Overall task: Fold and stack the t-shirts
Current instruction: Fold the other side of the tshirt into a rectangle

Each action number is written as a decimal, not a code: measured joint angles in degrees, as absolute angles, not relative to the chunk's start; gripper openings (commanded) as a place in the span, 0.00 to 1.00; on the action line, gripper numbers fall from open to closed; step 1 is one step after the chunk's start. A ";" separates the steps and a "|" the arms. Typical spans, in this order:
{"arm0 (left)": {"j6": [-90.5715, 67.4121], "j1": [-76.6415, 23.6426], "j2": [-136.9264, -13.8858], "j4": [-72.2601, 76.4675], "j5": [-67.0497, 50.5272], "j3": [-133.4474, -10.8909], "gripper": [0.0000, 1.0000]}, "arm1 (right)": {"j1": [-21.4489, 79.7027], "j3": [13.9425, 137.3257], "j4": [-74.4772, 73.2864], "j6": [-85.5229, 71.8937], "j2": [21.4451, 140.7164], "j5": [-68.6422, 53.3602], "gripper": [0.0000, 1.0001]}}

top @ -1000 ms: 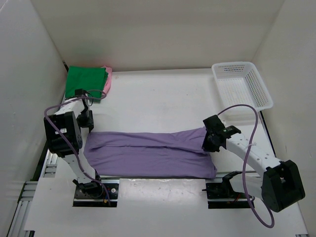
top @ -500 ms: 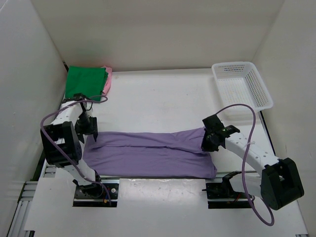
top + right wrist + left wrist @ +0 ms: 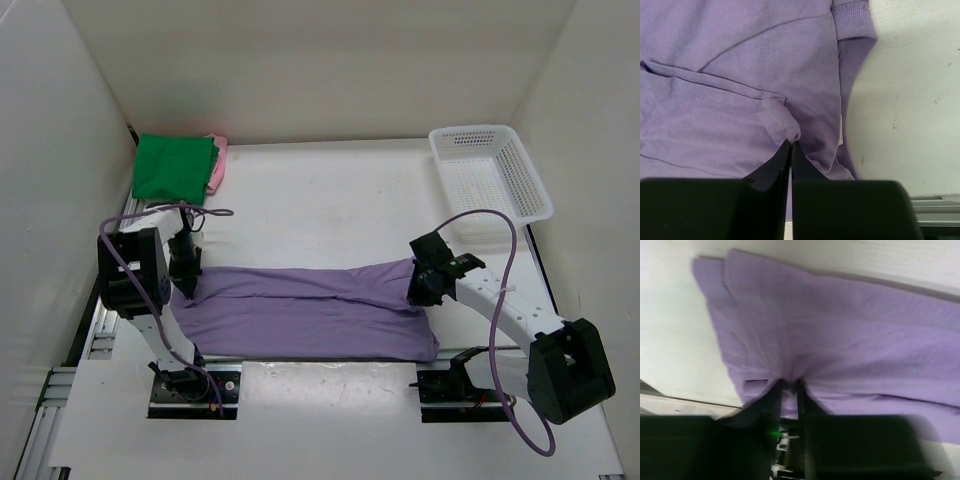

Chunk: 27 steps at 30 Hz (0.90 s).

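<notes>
The light purple t-shirt (image 3: 300,310) lies as a long band across the near part of the table. My left gripper (image 3: 186,288) stands at its far-left corner. In the left wrist view the jaws (image 3: 788,387) are narrow, with the purple cloth (image 3: 840,330) bunched and puckered between them. My right gripper (image 3: 415,292) is at the shirt's right end, shut on a small fold of the cloth (image 3: 730,60) that is pinched at its tips (image 3: 791,142). A folded green t-shirt (image 3: 175,165) lies on a pink one (image 3: 218,165) at the far left.
A white mesh basket (image 3: 490,170) stands at the far right by the wall. White walls close in the table on three sides. The arm bases and a metal rail (image 3: 95,330) run along the near edge.
My left gripper moved from just beyond the shirt's left edge onto its corner, and its jaws narrowed on the cloth. The right arm stayed still.
</notes>
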State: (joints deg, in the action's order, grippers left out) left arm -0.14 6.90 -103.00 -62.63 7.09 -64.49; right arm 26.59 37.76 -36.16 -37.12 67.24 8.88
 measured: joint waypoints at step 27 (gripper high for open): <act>0.01 5.10 -101.89 -59.90 17.85 -62.17 0.10 | 27.22 38.20 -39.57 -38.92 61.87 9.58 0.00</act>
State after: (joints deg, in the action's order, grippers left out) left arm 0.01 5.10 -101.89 -59.90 17.85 -62.17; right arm 27.22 38.20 -39.57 -38.92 61.87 9.58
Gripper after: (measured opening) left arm 0.112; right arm 0.005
